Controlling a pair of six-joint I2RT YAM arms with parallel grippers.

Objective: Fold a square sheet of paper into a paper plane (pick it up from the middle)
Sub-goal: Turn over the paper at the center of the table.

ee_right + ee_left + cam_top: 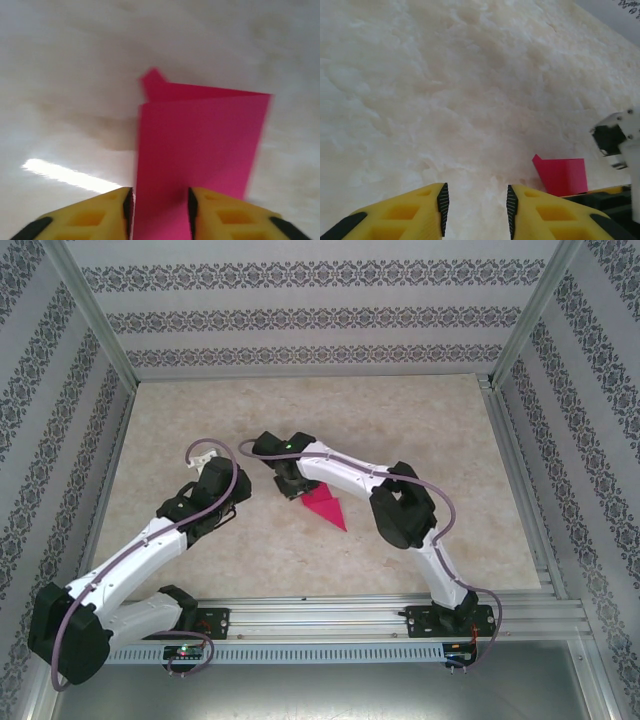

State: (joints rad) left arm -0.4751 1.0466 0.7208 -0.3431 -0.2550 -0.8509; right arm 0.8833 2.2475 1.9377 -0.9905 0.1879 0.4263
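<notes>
Now both narrowly parted: left hand [476,206] empty, right hand [160,206] astride the pink paper [200,140].

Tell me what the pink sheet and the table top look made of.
The pink sheet looks like thin matt paper: sharp creases, flat folded layers. The table top looks like pale marbled stone or laminate, can't tell which; slightly glossy, since a light streak reflects off it.

pink, pointed, creased paper plane [326,508]
</notes>
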